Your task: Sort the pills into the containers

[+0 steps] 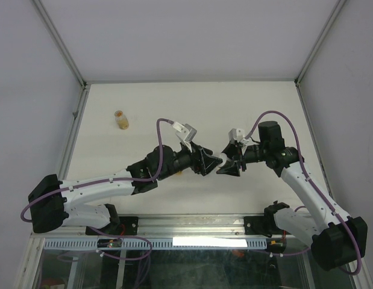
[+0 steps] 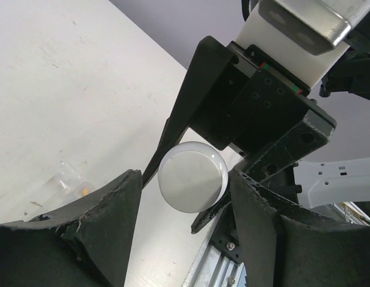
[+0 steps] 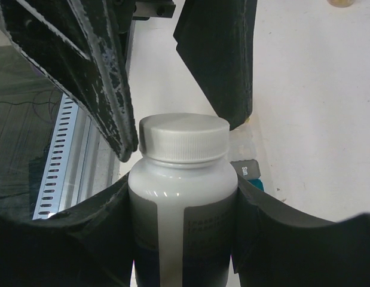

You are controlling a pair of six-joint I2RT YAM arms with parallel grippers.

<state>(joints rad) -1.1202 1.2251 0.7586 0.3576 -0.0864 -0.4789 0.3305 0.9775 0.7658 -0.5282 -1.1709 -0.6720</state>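
My right gripper [image 3: 180, 185] is shut on the body of a white pill bottle [image 3: 182, 209] and holds it above the table. The bottle's white ribbed cap [image 3: 183, 139] points at my left gripper [image 2: 185, 176]. That gripper's jaws stand on either side of the cap [image 2: 192, 177]: one finger [image 2: 256, 221] is at its edge, and a gap shows at the other finger [image 2: 107, 227]. The two grippers meet at the table's middle [image 1: 221, 165]. The containers [image 3: 251, 173] lie under the bottle, showing a grey "Sun" lid and a teal part. Clear compartments [image 2: 68, 179] hold something orange.
A small clear vial with orange contents [image 1: 121, 119] stands at the back left of the white table [image 1: 192, 108]. The metal rail at the near edge [image 1: 192, 226] runs below both arms. Grey walls close in the sides and back.
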